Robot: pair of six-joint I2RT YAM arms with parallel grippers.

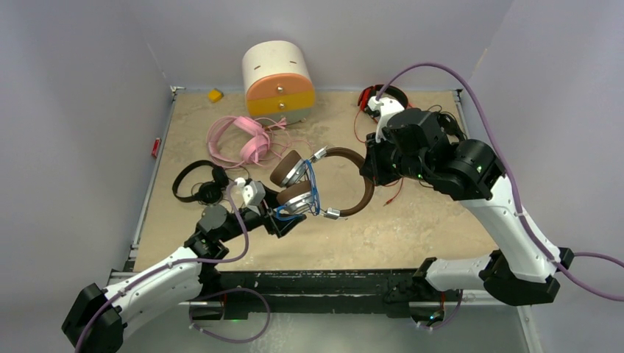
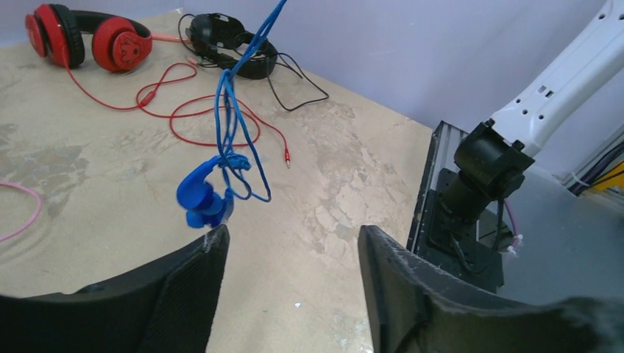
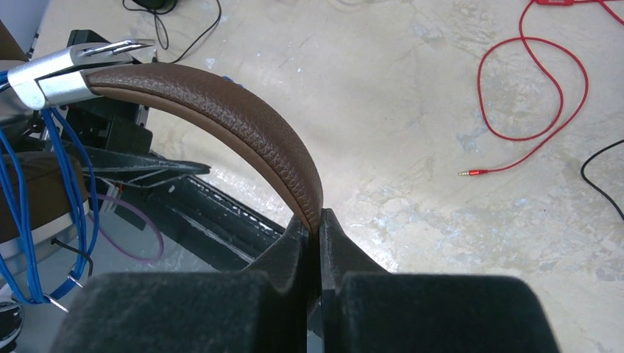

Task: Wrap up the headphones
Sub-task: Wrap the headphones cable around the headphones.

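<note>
Right claw [image 3: 318,220] is closed tight on the brown headphones [image 1: 355,193], its black padded fingers [image 3: 287,254] pinching the grained leather headband edge-on and holding it above the desk [image 1: 419,228]. The band is a smooth arch with a paler tan lining, ending in brushed silver hinges. To this claw's left, the two round brown ear cups sit folded together, with a thin blue cable [image 1: 313,193] looped around them several times.

Left claw [image 2: 291,243] stands open with nothing between its textured black fingers [image 2: 188,283]. Just ahead of it the blue cable hangs in a loose knotted loop, and its moulded blue end dangles right by the left fingertip; whether they touch I cannot tell.

Beyond the left claw, glossy red headphones [image 2: 110,40] and black headphones [image 2: 228,40] lie on the mottled beige desk, their thin cables sprawled in curls. Pink headphones [image 1: 239,140] and a second black pair [image 1: 199,184] lie on the far side of the left claw. Bare desk shows between both claws and the near metal rail.
</note>
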